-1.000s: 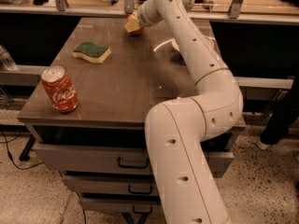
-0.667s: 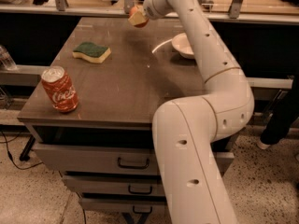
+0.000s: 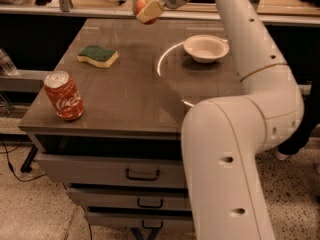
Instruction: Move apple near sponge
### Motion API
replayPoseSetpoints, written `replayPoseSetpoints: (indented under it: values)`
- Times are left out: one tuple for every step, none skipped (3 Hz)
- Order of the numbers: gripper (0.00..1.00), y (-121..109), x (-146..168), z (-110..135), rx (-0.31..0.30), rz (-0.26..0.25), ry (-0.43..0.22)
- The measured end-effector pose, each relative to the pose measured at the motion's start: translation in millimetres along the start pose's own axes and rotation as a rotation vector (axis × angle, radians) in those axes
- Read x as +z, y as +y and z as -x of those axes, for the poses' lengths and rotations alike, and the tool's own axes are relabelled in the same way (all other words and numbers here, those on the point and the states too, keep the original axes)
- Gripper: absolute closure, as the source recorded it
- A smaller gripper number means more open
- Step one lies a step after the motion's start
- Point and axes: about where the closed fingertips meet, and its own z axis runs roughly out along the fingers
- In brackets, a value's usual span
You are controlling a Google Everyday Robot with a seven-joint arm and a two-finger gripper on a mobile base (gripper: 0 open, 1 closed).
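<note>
Red soda can (image 3: 63, 95): stands upright at the near left corner of the table (image 3: 130, 94). Its side carries white script lettering, of which only a part faces the camera; it reads as the Coca-Cola logo. No other writing can be read in the camera view.

Task items:
- The apple (image 3: 140, 5), red-orange, is up at the far edge of the table, raised off the surface and held in the gripper (image 3: 149, 12). Only its upper left side and underside show past the fingers.
- The gripper is at the top of the view, just left of centre, with its cream fingers (image 3: 150, 15) clamped on the apple.
- The sponge (image 3: 98, 56), green top over a yellow body, lies flat on the left half of the table, nearer the camera than the apple and to its left. Apple and sponge are apart.

Surroundings:
- A white bowl (image 3: 206, 48) stands on the right half of the table, to the right of and below the gripper, well apart from the sponge.
- The can is well apart from the sponge, on the same left side.
- A bright curved glare lies on the grey-brown tabletop just left of the bowl.
- The white arm (image 3: 240, 39) runs from the gripper down the right side; its large lower link fills the right foreground and hides the table's near right corner.
- Grey drawers (image 3: 100, 169) with dark handles sit under the tabletop.
- A dark cable (image 3: 11, 166) lies on the speckled floor (image 3: 35, 214) at the lower left
</note>
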Motion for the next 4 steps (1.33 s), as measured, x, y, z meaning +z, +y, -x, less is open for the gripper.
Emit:
replayPoseSetpoints:
  values:
    - [1.0, 13.1, -3.2, 1.3, -0.017, 0.038, 0.009]
    - [1.0, 12.7, -2.0, 1.0, -0.016, 0.036, 0.009]
    - [1.0, 19.0, 3.6, -8.3, -0.014, 0.06, 0.021]
    - [1.0, 22.5, -4.0, -20.0, -0.026, 0.066, 0.041]
